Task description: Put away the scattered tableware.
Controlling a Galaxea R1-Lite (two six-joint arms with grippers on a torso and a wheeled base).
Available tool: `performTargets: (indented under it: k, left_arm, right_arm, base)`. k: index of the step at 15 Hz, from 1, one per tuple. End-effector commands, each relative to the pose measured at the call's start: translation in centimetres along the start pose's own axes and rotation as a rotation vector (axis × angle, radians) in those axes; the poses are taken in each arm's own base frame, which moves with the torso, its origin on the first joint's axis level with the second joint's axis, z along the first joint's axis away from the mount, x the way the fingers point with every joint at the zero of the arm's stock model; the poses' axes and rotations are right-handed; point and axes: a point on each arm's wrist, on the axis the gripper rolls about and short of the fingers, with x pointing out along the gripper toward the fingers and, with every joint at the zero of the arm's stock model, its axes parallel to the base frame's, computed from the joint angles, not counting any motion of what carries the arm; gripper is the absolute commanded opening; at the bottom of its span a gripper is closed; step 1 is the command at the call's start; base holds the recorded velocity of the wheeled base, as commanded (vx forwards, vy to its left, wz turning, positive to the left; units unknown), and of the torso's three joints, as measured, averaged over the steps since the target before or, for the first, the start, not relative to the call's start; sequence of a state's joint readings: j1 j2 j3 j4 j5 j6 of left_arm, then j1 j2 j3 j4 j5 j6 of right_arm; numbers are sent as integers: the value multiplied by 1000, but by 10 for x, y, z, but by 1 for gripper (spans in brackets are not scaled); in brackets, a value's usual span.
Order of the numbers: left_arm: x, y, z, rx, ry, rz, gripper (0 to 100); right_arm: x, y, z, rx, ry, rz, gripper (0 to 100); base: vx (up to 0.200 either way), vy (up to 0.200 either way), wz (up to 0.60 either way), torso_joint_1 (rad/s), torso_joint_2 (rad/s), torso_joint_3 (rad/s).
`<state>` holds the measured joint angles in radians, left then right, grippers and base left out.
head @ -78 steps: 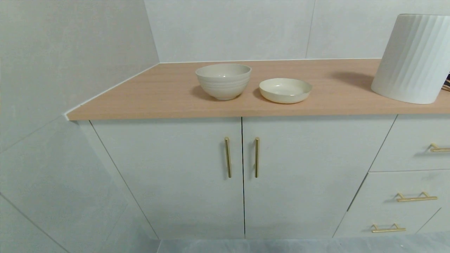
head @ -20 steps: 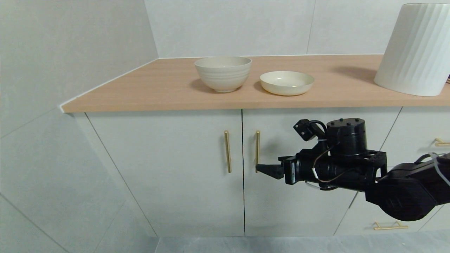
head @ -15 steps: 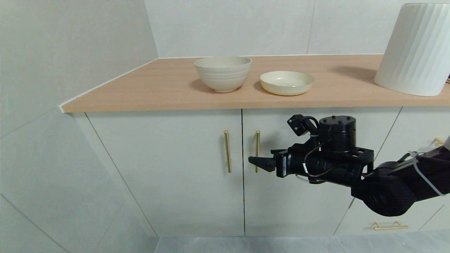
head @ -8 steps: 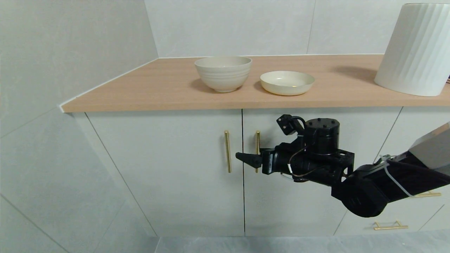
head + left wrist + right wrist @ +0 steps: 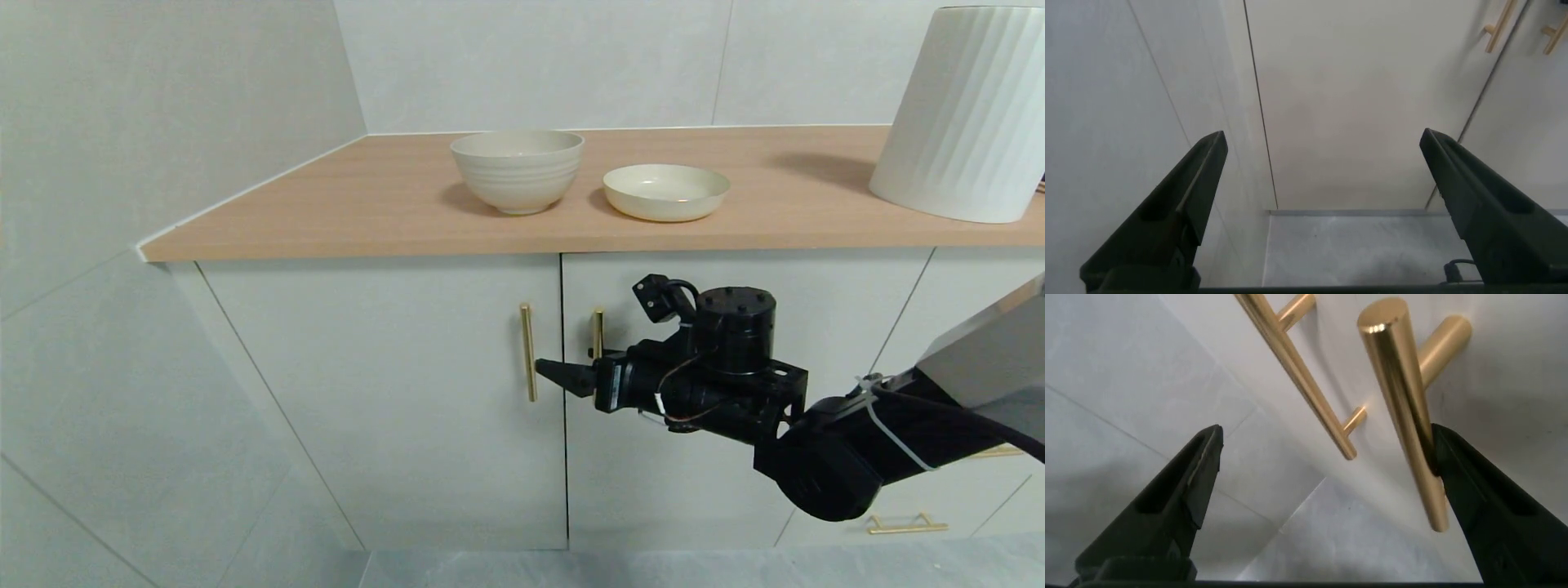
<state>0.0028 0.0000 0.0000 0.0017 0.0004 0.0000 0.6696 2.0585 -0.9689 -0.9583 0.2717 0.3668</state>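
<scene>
We see a ribbed beige bowl (image 5: 517, 170) and cream dish (image 5: 666, 190) on the wood-grain countertop (image 5: 367, 214), gold handles (image 5: 528, 351) below.

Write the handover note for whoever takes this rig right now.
Right pincer: open, at the two gold handles of the cupboard, clamped on neither.
Left pincer: open, empty, facing the cupboard front near the floor.
Things: bowl and shallow dish sit side by side on the counter.
Done: nothing stowed; both doors shut.
Left: pull a door open, then probably put bowl and dish inside.
</scene>
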Motion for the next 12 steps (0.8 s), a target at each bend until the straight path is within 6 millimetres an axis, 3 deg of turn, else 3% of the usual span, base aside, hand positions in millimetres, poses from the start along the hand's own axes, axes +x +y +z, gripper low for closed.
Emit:
performTargets:
  k: [1,5,12]
  left_arm:
    - [0,0,0,0,0,1,100]
    - [0,0,0,0,0,1,100]
    - [0,0,0,-2,0,0,100]
  right_arm:
    - [-5,4,4,-2,-6,11,100]
    - [-15,14,0,3,1,31,100]
    - [-62,40,7,2,38,170,100]
  base:
    - [0,0,0,0,0,0]
    - [0,0,0,0,0,0]
    - [0,0,0,0,0,0]
